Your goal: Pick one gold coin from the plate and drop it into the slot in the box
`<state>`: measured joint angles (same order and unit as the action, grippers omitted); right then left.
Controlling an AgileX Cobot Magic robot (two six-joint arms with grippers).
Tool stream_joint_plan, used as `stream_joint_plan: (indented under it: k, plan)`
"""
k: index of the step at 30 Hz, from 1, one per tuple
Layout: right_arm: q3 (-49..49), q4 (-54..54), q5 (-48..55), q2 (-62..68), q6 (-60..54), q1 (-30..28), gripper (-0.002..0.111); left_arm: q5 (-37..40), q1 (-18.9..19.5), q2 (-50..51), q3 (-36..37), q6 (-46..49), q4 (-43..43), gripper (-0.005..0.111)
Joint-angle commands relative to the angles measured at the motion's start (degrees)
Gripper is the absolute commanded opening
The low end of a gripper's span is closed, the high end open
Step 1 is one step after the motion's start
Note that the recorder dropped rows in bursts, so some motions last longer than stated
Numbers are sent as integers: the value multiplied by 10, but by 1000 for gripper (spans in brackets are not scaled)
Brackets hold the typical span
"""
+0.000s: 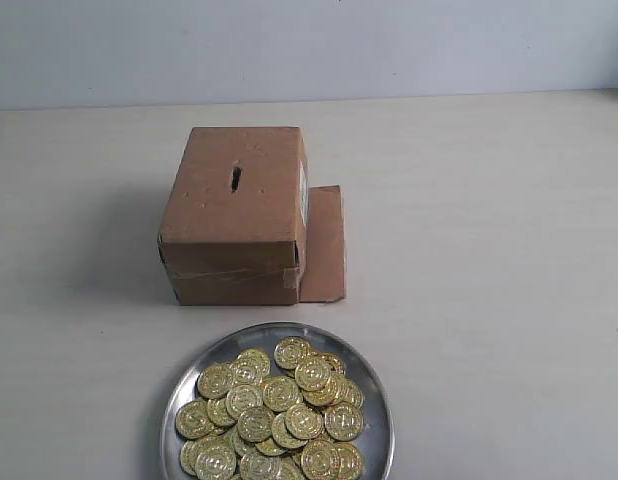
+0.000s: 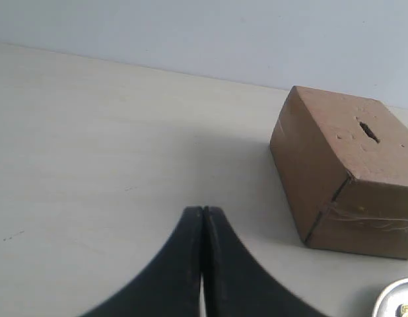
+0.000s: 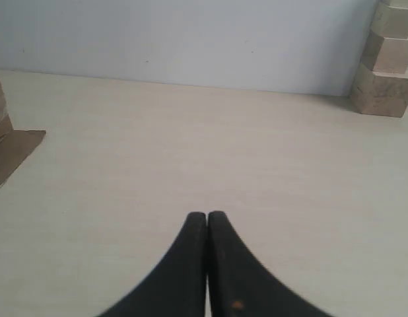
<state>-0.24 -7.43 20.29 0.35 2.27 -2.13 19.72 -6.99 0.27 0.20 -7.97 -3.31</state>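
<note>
A brown cardboard box [image 1: 236, 215] stands mid-table with a dark slot [image 1: 235, 179] in its top and a loose flap [image 1: 324, 243] lying at its right side. In front of it a shiny silver plate [image 1: 374, 388] holds a heap of gold coins [image 1: 274, 415]. Neither arm shows in the exterior view. My left gripper [image 2: 203, 211] is shut and empty over bare table, with the box [image 2: 336, 172] and its slot [image 2: 368, 131] off to one side and the plate's rim [image 2: 392, 294] at the frame's corner. My right gripper [image 3: 207, 215] is shut and empty, the flap [image 3: 12, 155] well away from it.
The pale wooden table [image 1: 489, 220] meets a light wall behind. A stack of pale wooden blocks [image 3: 385, 59] stands by the wall in the right wrist view.
</note>
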Motion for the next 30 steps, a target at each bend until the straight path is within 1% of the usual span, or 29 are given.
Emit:
stream_joint_plan:
  k: [1, 20, 24, 30]
  plan:
    - [2, 1, -2, -3, 0, -4, 0, -4, -2, -3, -2, 4, -3, 0]
    - [2, 1, -2, -3, 0, -4, 0, -6, -2, -3, -2, 5, 1, 0]
    - [2, 1, -2, -3, 0, -4, 0, -6, -2, -3, -2, 18, 1, 0]
    - [2, -6, -3, -3, -2, -4, 0, -21, -2, -3, -2, 15, -5, 0]
